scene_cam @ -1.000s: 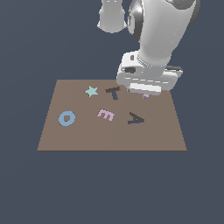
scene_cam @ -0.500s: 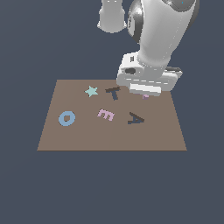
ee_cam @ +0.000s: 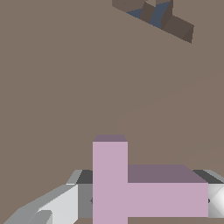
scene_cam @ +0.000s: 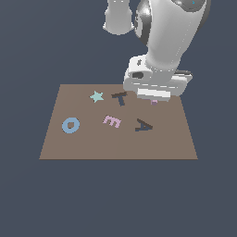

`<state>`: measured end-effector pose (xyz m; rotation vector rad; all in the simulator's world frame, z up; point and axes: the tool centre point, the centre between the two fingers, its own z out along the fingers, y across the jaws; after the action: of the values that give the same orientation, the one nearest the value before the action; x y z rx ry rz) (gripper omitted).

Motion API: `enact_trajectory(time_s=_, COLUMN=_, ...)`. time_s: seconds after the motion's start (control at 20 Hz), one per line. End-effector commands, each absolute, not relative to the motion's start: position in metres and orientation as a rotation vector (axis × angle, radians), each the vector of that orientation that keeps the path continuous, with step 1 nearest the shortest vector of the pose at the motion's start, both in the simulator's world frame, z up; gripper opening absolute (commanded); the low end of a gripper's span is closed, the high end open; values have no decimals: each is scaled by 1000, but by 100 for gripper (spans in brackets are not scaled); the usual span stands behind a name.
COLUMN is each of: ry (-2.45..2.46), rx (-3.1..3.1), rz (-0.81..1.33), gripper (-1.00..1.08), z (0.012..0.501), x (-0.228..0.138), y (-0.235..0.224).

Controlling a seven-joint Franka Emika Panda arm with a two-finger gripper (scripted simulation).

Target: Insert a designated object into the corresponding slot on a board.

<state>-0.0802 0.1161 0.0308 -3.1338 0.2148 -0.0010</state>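
on the board (scene_cam: pixel 69 150), going left to right, the t slot (scene_cam: pixel 120 97) sits open near the star (scene_cam: pixel 96 96), and the tool (scene_cam: pixel 154 99) is clamped on the pink t (ee_cam: pixel 127 186), ready to carry it over.

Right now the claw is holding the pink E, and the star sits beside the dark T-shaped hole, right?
Not quite: the gripper holds the pink T, as the wrist view shows. The pink E lies on the board. The star does sit beside the T-shaped slot.

Plain dark slate-blue backdrop (scene_cam: pixel 28 199), even flat light.
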Motion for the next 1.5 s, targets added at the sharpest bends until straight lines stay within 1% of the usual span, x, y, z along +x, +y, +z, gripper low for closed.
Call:
enact_trajectory(time_s=0.0, ry=185, rx=-3136, rz=-1, gripper=-100, z=31, x=-81, y=115)
enact_trajectory(time_s=0.65, ry=-216, rx=-3134, rz=-1, gripper=-100, z=32, x=-93, y=104)
enact_trajectory(time_s=1.45, ry=-1091, rx=-2946, rz=-1, gripper=-100, z=35, x=-108, y=70)
